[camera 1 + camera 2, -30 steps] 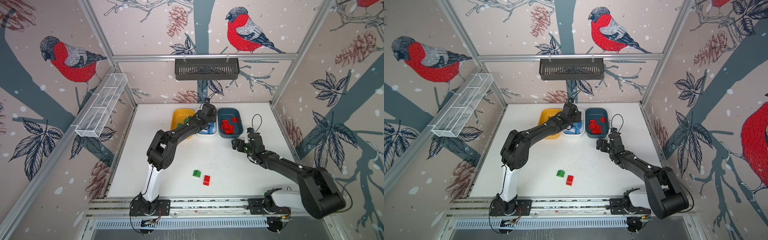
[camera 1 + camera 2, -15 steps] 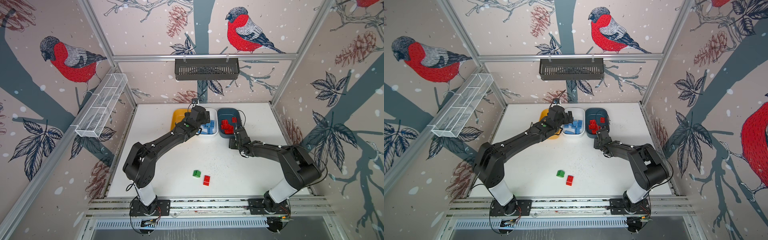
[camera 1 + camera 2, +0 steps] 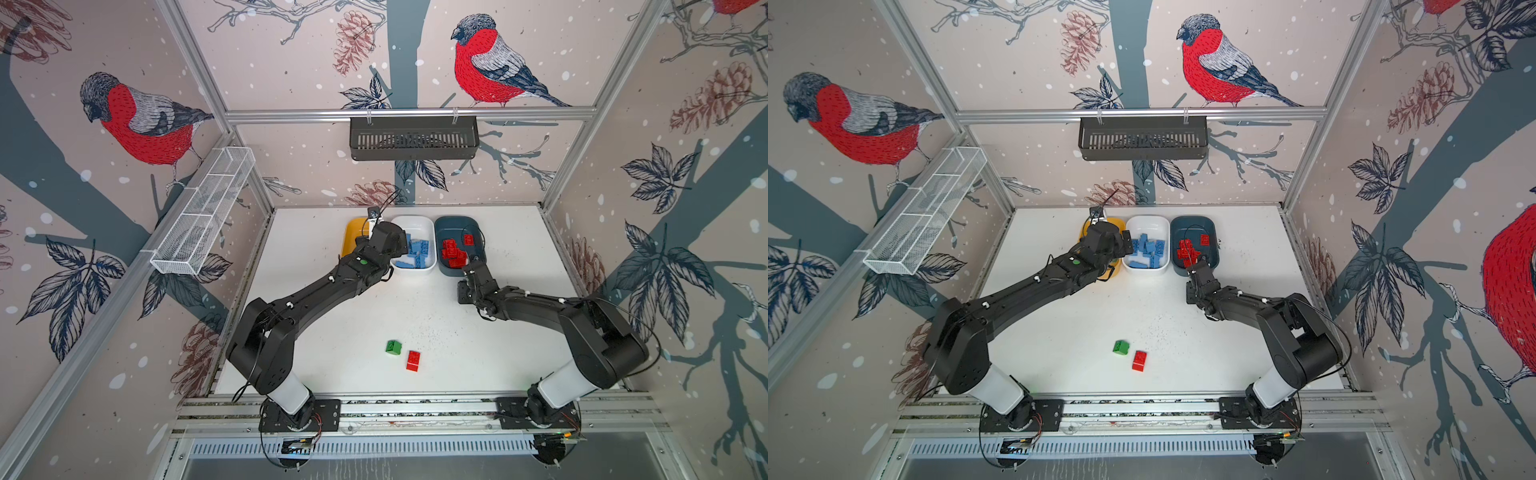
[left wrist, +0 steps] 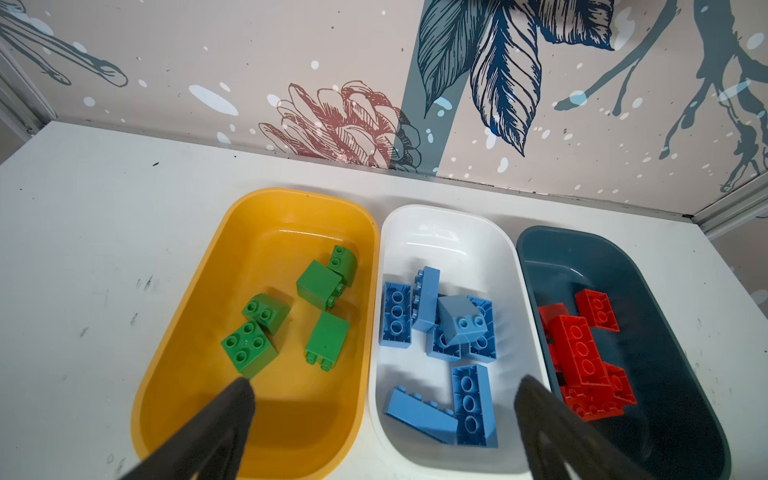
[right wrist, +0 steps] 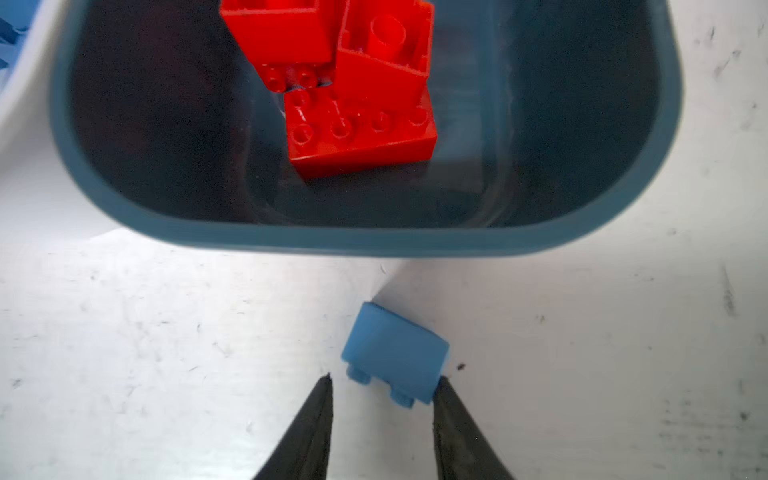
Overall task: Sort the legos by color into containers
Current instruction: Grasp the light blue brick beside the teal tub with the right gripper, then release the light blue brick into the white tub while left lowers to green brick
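Three containers stand in a row at the back: yellow tub [image 4: 291, 415] with green legos [image 4: 320, 284], white tub [image 4: 449, 232] with blue legos [image 4: 457, 324], teal tub [image 4: 665, 374] with red legos [image 4: 582, 353]. My left gripper [image 4: 384, 382] hangs open and empty above the yellow and white tubs' near ends. A blue brick [image 5: 395, 349] lies on the table just in front of the teal tub's rim [image 5: 365, 245]. My right gripper [image 5: 385, 378] is low in front of it, jaws narrowed; one fingertip touches its corner. A green brick [image 3: 393, 347] and a red brick [image 3: 413, 360] lie near the front.
A black slotted basket [image 3: 413, 139] hangs on the back rail. A white wire basket [image 3: 203, 212] runs along the left wall. Both arm bases sit on the front aluminium rail [image 3: 415, 409]. Walls close in the table on three sides.
My left gripper has drawn back leftward from the white tub and opened wide. My right gripper has moved up to the teal tub's near rim and its jaws have narrowed.
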`<state>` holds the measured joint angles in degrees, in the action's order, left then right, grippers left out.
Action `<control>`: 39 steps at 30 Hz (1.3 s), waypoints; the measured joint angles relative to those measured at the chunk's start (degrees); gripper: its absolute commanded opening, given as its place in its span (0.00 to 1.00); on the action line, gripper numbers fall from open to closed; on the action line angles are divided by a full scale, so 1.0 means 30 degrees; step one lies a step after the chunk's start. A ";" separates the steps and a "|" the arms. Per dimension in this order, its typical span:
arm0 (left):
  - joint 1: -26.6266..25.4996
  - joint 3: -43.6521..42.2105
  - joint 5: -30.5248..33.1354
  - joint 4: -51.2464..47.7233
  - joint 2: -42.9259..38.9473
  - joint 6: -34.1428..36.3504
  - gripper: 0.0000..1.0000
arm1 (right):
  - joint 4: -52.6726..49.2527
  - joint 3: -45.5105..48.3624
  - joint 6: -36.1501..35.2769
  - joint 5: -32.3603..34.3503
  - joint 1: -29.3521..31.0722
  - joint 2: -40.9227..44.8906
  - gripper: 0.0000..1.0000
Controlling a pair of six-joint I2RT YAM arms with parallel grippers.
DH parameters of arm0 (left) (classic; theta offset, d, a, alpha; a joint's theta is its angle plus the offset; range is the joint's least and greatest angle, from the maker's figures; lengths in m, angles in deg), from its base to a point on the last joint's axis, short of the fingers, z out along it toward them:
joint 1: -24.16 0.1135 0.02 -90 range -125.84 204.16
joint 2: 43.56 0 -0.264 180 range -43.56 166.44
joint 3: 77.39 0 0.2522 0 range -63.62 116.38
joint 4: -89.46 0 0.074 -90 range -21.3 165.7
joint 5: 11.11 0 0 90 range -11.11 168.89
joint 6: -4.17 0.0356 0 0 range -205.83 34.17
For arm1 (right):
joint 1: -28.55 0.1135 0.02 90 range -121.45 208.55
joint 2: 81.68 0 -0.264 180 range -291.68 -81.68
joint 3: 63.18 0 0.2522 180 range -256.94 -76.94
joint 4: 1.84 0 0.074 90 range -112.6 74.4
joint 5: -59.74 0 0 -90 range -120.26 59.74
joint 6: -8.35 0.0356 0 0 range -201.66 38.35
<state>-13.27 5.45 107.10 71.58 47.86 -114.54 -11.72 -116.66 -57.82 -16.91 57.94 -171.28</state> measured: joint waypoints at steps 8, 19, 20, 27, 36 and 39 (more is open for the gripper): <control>0.0015 -0.0772 0.0270 0.0138 -0.0386 -0.0452 0.98 | -0.0044 0.0240 0.0000 0.0277 0.0845 0.1231 0.51; 0.0051 -0.0969 0.0656 -0.0117 -0.0386 -0.0925 0.98 | -0.0780 -0.2047 0.0554 0.1093 0.0058 -0.2164 0.68; 0.0058 -0.1013 0.0656 -0.0175 -0.0386 -0.0940 0.97 | -0.0750 -0.2208 0.0612 0.1107 0.0044 -0.2477 0.66; 0.0073 -0.1049 0.0641 -0.0568 -0.0291 -0.1355 0.98 | -0.0080 -0.2288 0.1559 0.1982 0.0204 -0.3424 0.42; 0.0153 -0.1821 -0.0168 -0.1617 -0.1049 -0.1909 0.97 | 0.0357 -0.0561 0.1443 0.2754 0.0954 -0.1763 0.30; 0.0153 -0.2506 -0.1209 -0.1872 -0.1443 -0.1887 0.97 | 0.0357 -0.0321 0.0969 0.2718 0.1515 -0.0889 0.30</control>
<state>-12.81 -2.06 103.47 65.97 43.53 -120.20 -10.65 -117.62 -54.91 -8.76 62.49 -173.95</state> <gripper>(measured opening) 0.976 0.357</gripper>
